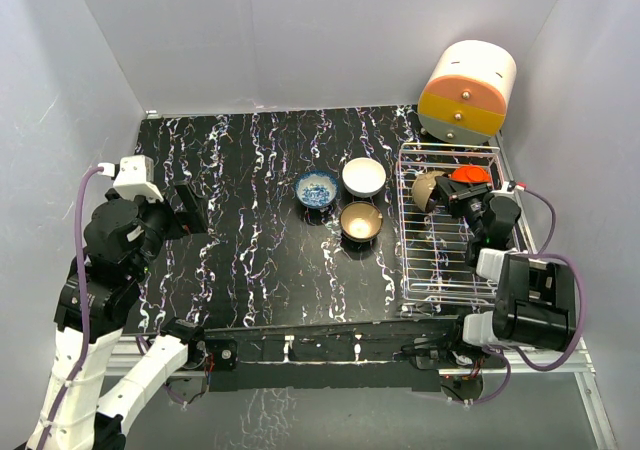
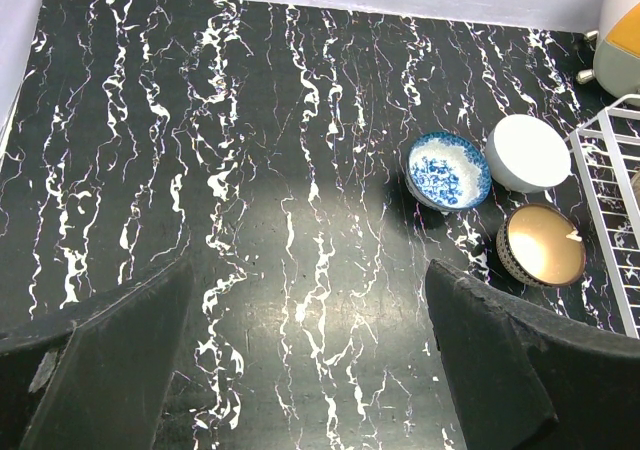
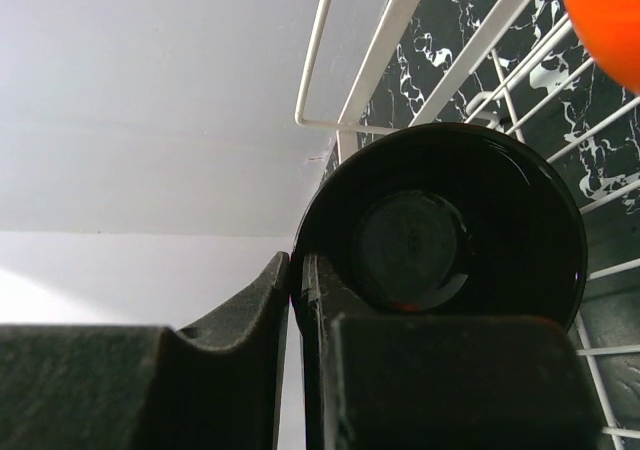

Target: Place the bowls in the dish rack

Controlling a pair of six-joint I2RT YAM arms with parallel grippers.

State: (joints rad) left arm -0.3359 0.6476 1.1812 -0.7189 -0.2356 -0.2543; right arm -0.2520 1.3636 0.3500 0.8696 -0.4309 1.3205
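the black bowl (image 3: 460,220) stands on edge in the rack's (image 1: 440,260) far-left corner, with its tan outside toward the rack's left wall. its dark inside faces the right gripper (image 3: 297,305), which pinches the rim with one finger on each face. whether the lower edge already rests on the rack's wires cannot be told.

the step in hand looks like seating and letting go. to do it well, lower the bowl until its bottom edge drops between two wires, keeping it close to upright so it leans on the rack's wall rather than rolling. part the fingers only a little, then draw back along the bowl's own plane so neither finger drags the rim. the red bowl (image 1: 470,175) sits at the rack's far end just beside the black one, so the retreat should not swing that way.

left of the rack wait three bowls. the gold bowl (image 1: 360,221) is nearest its left wall, the white bowl (image 1: 363,176) sits toward its far end, and the blue bowl (image 1: 317,188) is further left. well left of the rack, the left gripper (image 2: 310,270) hangs spread and empty.
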